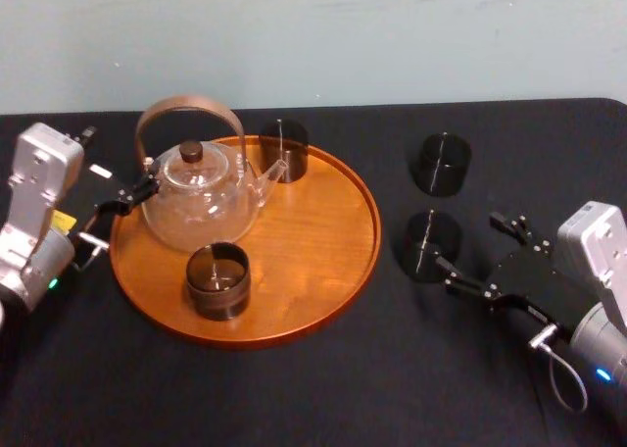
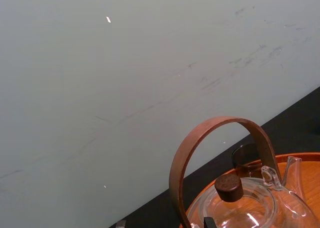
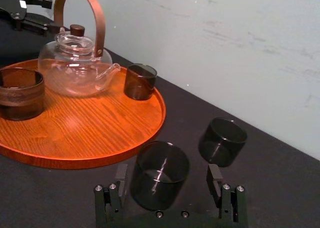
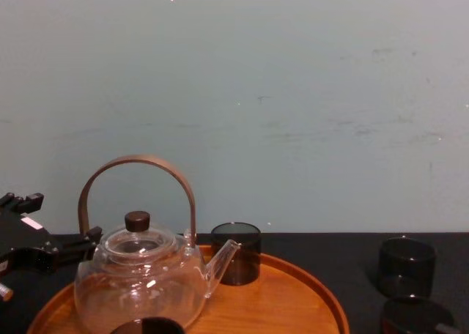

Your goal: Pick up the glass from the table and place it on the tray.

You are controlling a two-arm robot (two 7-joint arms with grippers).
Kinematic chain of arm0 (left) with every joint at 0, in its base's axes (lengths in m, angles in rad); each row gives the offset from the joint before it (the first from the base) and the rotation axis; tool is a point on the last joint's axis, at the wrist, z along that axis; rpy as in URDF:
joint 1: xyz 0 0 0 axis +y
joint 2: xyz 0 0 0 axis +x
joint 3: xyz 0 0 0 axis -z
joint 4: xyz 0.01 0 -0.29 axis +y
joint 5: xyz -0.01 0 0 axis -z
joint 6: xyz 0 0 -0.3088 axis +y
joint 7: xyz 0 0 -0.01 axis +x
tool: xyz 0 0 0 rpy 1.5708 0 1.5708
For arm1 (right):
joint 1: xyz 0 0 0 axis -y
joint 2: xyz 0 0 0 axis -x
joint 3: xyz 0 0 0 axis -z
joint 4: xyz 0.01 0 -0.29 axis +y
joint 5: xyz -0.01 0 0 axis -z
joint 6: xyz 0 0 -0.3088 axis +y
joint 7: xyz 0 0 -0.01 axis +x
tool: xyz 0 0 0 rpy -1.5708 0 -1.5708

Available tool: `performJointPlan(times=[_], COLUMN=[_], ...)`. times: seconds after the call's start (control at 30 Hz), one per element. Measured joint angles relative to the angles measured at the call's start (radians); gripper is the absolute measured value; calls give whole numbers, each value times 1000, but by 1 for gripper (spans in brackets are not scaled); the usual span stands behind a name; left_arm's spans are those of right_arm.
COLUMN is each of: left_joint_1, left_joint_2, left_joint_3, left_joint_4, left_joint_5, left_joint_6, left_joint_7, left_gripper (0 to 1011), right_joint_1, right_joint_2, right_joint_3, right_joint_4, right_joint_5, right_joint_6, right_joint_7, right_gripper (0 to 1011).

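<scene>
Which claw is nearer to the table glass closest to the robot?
Right. The right claw is open with that glass just ahead of its fingers; the left claw sits across the tray, beside the teapot.

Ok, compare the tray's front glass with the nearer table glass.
The front glass stands on the tray; the nearer glass on the table. The nearer glass sits just ahead of the right gripper's open jaws; the front glass stands free. Both are dark and upright. The left gripper is beside the teapot.
</scene>
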Motion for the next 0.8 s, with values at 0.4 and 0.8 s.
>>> performJointPlan(times=[0.4,0.8], left_joint_1=[0,0], left_joint_2=[0,0], left_joint_3=[0,0], left_joint_4=[0,0], left_joint_5=[0,0], left_joint_6=[0,0], left_joint_7=[0,0], left_gripper=[1010,1009], right_joint_1=[39,78], right_joint_2=[-46,-90], right_joint_3=[-4,-2], right_joint_4=[56,114], right_joint_5=[-6,-24], right_joint_6=[43,70], right_joint_7=[40,85], right_gripper=[1002,1002])
